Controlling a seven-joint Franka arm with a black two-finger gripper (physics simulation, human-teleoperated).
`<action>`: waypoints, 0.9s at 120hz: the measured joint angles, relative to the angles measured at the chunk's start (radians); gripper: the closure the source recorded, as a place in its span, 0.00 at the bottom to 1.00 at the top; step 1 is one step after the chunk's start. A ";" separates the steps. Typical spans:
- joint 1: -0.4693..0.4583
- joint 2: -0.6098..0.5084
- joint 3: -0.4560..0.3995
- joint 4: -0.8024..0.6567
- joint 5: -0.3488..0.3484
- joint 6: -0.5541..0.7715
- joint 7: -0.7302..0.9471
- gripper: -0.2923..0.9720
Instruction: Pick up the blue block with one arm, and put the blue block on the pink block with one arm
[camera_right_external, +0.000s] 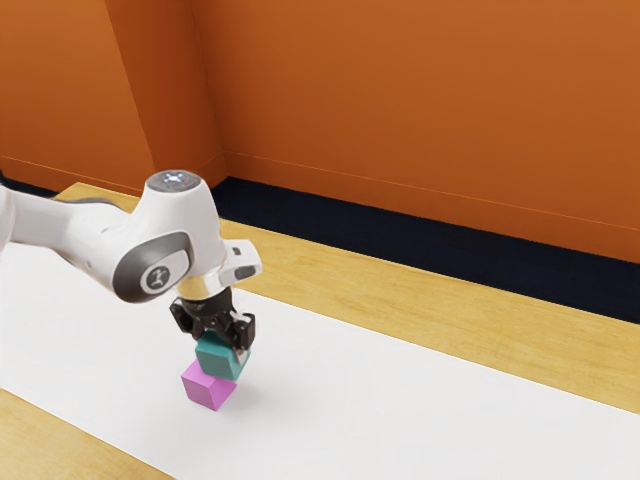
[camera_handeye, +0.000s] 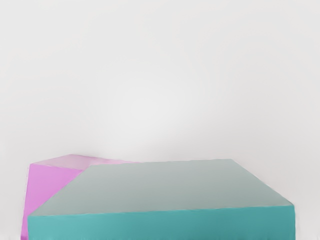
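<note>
White mat (camera_right_external: 400, 400): teal cube (camera_right_external: 221, 357), pink cube (camera_right_external: 207, 388)

The blue block (camera_handeye: 165, 186) and pink block (camera_handeye: 47, 185) look smooth, matt.

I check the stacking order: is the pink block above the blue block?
No, the blue block is above the pink block, just under the gripper.

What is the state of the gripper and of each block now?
gripper: shut on the blue block.
blue block: held, on or just above the pink block, offset from its middle.
pink block: resting on the table, not held.
</note>
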 joint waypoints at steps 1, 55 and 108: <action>0.003 -0.003 0.000 -0.003 0.000 -0.001 0.001 0.48; 0.094 -0.028 -0.004 -0.035 0.007 -0.008 0.120 0.48; 0.093 -0.025 -0.005 -0.030 -0.002 -0.002 0.237 0.36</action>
